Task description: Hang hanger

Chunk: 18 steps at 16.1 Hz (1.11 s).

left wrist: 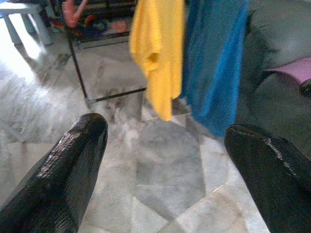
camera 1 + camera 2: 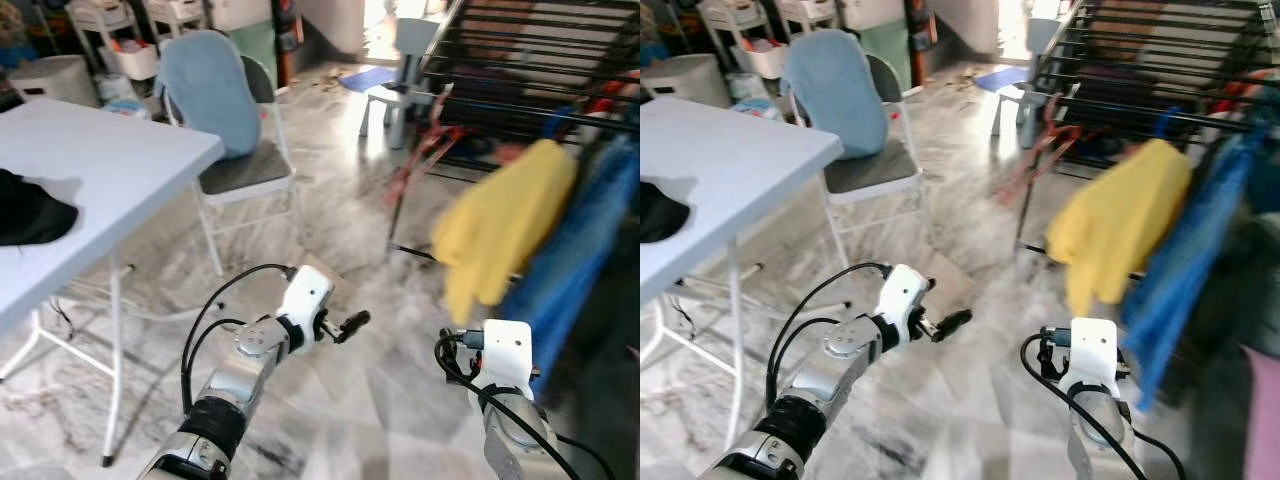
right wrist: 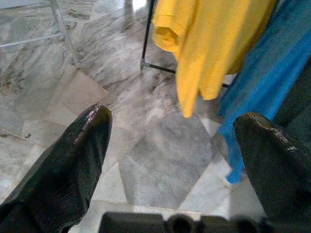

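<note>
Both end effectors, left [image 2: 345, 325] and right [image 3: 170, 160], are gaping empty; the drying rack [image 2: 520, 60] is standing ahead-right, nearer the right.

A yellow shirt [image 2: 500, 235] and a blue cloth [image 2: 585, 245] are seen on a black rack [image 2: 530, 60]; grey-veined marble floor [image 2: 330, 420], white table [image 2: 90, 170], pale-blue chair cover [image 2: 208, 90].

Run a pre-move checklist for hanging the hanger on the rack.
1. Left claw open, nothing held: ok.
2. Right claw open, nothing held: ok.
3. Hanger in a claw: not ok, both hold nothing.
4. Rack ahead on the robot's right: ok.
5. Free bar space beside the yellow shirt and blue cloth: cannot tell, blurred.
6. Floor towards the rack bare: ok.
</note>
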Motion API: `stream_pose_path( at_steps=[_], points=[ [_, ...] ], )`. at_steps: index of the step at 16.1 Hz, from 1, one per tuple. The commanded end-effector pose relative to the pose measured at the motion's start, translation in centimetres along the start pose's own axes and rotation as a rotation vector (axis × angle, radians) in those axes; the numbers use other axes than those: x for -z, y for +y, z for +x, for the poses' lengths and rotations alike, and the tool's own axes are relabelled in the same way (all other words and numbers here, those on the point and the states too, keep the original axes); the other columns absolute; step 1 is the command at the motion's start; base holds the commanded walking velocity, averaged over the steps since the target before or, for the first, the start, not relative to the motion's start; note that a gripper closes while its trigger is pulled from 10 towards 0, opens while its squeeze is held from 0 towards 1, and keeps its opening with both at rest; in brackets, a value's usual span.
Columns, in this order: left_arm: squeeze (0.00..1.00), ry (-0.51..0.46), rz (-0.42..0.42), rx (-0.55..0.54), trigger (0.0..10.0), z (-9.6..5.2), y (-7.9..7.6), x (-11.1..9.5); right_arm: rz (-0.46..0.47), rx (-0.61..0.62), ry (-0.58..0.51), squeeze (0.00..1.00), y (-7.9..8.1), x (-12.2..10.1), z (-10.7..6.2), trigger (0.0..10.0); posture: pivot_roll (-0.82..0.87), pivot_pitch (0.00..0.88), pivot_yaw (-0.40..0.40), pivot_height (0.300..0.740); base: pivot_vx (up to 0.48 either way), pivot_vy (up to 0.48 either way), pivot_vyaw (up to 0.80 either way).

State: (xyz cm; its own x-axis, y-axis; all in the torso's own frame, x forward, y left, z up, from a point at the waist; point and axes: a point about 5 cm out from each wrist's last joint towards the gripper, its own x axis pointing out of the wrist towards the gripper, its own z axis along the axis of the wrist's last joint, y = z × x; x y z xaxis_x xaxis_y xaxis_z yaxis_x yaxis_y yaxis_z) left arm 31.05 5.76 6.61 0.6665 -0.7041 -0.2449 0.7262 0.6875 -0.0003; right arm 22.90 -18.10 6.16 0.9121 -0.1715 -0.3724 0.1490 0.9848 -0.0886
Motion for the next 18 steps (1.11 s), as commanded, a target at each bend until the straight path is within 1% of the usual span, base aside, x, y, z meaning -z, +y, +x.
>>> stream_pose_path(
  at_steps=[1, 4, 6, 8, 11, 14, 18],
  points=[
    [0.00, 0.004, 0.007, -0.030, 10.0, -0.5, 1.0, 0.1, -0.010, -0.025, -0.010, 0.00, 0.8, -0.2, 0.2, 10.0, 0.02, 0.000, -0.009, 0.740, 0.000, 0.000, 0.00],
    [0.00, -0.014, -0.006, -0.058, 10.0, -0.3, 1.4, -0.4, -0.037, -0.050, -0.036, 0.00, 0.9, -0.9, 0.6, 10.0, 0.02, 0.000, -0.012, 0.740, 0.000, 0.000, 0.80],
    [0.00, -0.018, -0.010, -0.095, 10.0, -0.4, 1.7, -0.3, -0.045, -0.077, -0.049, 0.00, 1.1, -1.1, 0.5, 10.0, 0.02, 0.000, -0.012, 0.740, 0.000, 0.000, 0.80],
    [0.00, -0.011, -0.016, -0.127, 10.0, -0.5, 1.8, 0.0, -0.047, -0.082, -0.043, 0.00, 1.2, -0.8, 0.3, 10.0, 0.02, 0.000, -0.015, 0.740, 0.000, 0.000, 0.80],
    [0.00, -0.016, -0.007, -0.134, 10.0, -0.3, 1.8, -0.2, -0.065, -0.115, -0.045, 0.00, 1.8, -0.8, 0.3, 10.0, 0.02, 0.000, -0.016, 0.740, 0.000, 0.000, 0.80],
    [0.00, -0.015, 0.004, -0.144, 10.0, -0.2, 1.8, -0.1, -0.076, -0.126, -0.054, 0.00, 2.0, -0.9, 0.2, 10.0, 0.02, 0.000, -0.013, 0.740, 0.000, 0.000, 0.80],
    [0.00, -0.009, -0.003, -0.150, 10.0, -0.2, 1.7, 0.0, -0.079, -0.135, -0.048, 0.00, 2.1, -0.7, 0.0, 10.0, 0.01, 0.000, -0.010, 0.740, 0.000, 0.000, 0.80]
  ],
)
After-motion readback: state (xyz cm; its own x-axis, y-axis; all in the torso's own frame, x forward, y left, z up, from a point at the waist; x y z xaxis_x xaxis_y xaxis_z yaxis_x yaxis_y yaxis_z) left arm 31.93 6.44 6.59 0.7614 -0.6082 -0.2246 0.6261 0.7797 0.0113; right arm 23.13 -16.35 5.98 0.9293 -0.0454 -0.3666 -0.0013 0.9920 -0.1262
